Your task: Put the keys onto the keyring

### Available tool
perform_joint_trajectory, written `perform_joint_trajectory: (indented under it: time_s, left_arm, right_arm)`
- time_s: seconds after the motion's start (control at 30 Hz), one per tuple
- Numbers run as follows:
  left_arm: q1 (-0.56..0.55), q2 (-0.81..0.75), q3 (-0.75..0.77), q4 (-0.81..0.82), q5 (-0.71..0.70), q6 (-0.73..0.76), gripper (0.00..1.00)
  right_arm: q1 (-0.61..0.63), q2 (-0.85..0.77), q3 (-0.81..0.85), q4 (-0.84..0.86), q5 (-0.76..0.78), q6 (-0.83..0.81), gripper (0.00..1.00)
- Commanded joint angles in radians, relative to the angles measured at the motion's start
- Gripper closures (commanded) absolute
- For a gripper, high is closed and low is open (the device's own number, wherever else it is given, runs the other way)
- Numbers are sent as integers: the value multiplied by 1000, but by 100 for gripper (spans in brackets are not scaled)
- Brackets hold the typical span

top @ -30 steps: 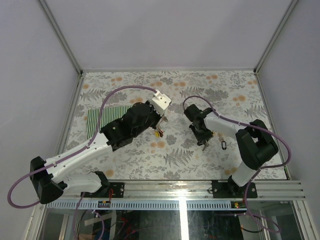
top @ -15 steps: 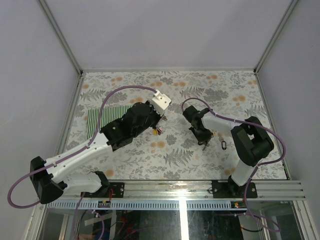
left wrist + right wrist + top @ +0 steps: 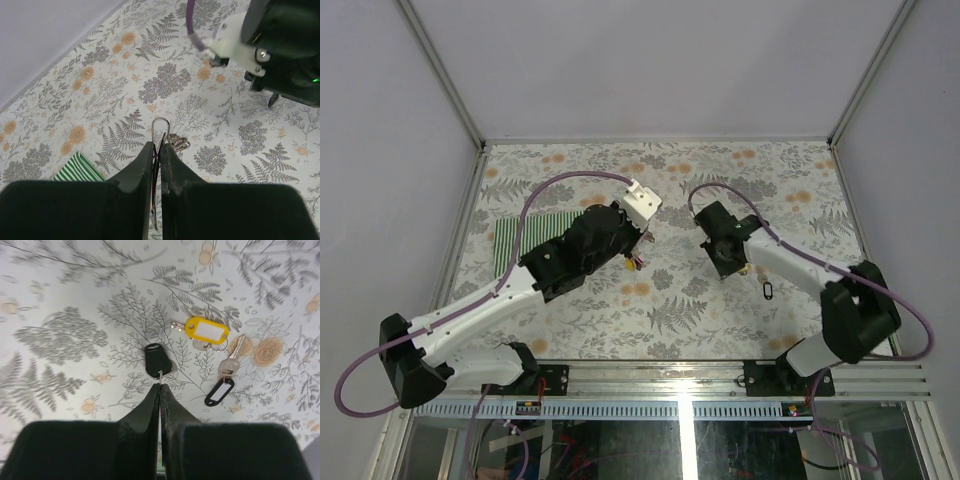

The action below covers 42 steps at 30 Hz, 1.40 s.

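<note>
My left gripper (image 3: 160,148) is shut on the keyring (image 3: 160,125), a thin silver wire loop that sticks out past the fingertips. A few small metal pieces (image 3: 178,144) hang from it. In the top view this gripper (image 3: 638,252) is near the table's middle. My right gripper (image 3: 160,386) is shut on the blade of a black-headed key (image 3: 157,360), held just over the cloth. A yellow-tagged key (image 3: 206,331) and a silver key (image 3: 232,359) with a black tag (image 3: 219,392) lie to its right. In the top view the right gripper (image 3: 727,264) is right of the left one.
A floral cloth (image 3: 670,310) covers the table. A green striped cloth (image 3: 515,240) lies at the left, also in the left wrist view (image 3: 77,169). A small black oval loop (image 3: 767,291) lies right of the right gripper. Metal frame posts and grey walls bound the table.
The right arm's elbow has swung out to the right and its gripper has drawn back a little toward the far side. The left arm has not moved.
</note>
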Motion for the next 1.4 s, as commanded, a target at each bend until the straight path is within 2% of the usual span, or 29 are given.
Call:
perform_joint_trajectory:
  time_s: [0.0,0.17,0.33,0.6,0.73,0.87,0.93,1.1,1.37]
  left_arm:
    - [15,-51,21,61,29,-4,100]
    - [22,-87,2,85,68,7,100]
    - [27,-131,-30,96,169,46,100]
    - [36,-179,-55,121,258,46,100]
    - [44,-185,-54,118,316,44,100]
    - [46,-190,-55,116,367,40,100]
    - [47,-190,-56,116,378,41,100]
    - [48,-190,-56,112,385,52,100]
    - [48,-177,-48,102,356,63,100]
  right_arm:
    - [10,-200,-29,75,-137,-59,100]
    - [9,-360,-94,193,-346,-105,100]
    - [10,-502,-165,349,-520,-133,100]
    - [9,-726,-330,703,-664,-192,100]
    - [9,-750,-323,760,-708,-213,100]
    - [9,-718,-245,713,-755,-217,100]
    - [10,-710,-223,693,-827,-276,100]
    - [9,-724,-249,826,-835,-273,100]
    - [17,-696,-243,921,-877,-374,100]
